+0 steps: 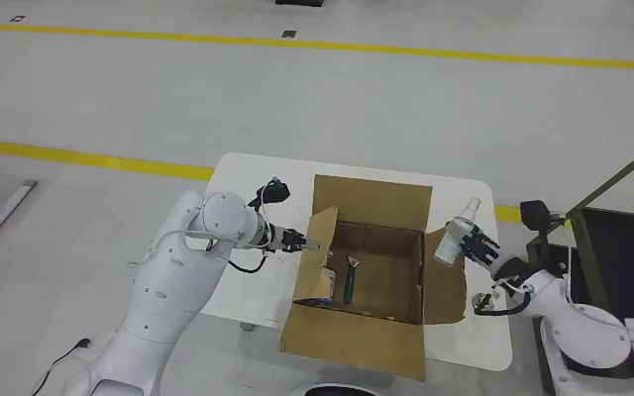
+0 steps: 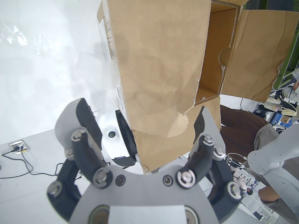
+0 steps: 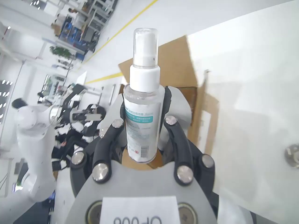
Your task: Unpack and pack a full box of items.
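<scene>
An open cardboard box (image 1: 371, 332) stands in the middle of the white table (image 1: 256, 183), its left flap leaning in over the opening, its other flaps folded out. Inside lie a green and black tool (image 1: 351, 279) and a blue and white packet (image 1: 324, 285). My left gripper (image 1: 299, 241) is at the box's left flap (image 2: 158, 54). It is open (image 2: 144, 123), with the flap's edge between its fingers (image 2: 88, 120). My right gripper (image 1: 474, 244) hovers over the box's right flap, shut (image 3: 144, 104) on a clear spray bottle (image 3: 142, 113) with a white pump and clear cap; the bottle (image 1: 454, 236) points away from the wrist.
A dark frame (image 1: 597, 252) stands just past the table's right edge, close to my right arm. Bare table lies left of the box and at its far right corner (image 1: 474, 193). The box's front flap hangs over the table's near edge.
</scene>
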Controlling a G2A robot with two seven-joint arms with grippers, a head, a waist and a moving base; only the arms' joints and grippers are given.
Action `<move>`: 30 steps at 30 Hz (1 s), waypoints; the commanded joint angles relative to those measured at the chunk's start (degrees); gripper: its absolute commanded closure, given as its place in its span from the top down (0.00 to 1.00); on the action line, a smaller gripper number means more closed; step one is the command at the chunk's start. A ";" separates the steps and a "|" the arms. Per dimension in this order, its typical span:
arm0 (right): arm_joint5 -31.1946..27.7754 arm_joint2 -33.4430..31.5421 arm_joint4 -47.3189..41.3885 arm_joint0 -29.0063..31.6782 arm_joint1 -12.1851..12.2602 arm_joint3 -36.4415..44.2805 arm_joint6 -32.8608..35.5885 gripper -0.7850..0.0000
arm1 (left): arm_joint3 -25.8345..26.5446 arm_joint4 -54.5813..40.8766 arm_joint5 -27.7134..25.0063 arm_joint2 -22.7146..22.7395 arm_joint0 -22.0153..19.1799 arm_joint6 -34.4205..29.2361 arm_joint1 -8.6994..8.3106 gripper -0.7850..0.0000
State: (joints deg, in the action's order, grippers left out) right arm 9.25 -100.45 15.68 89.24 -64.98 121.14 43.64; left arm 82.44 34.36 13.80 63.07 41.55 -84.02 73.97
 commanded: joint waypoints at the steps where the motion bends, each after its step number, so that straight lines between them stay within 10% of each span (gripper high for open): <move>1: 0.45 3.23 1.95 -1.21 -0.02 -0.08 0.26 0.00 | 0.00 0.00 0.00 0.00 0.00 0.00 0.00 1.00; 30: 25.49 49.64 27.24 -32.18 -6.59 -41.55 6.96 0.00 | 0.00 0.00 0.00 0.00 0.00 0.00 0.00 1.00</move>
State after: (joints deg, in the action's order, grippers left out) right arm 34.52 -51.43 43.05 57.66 -71.32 80.53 50.50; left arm 82.44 34.36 13.80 63.07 41.55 -84.02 73.97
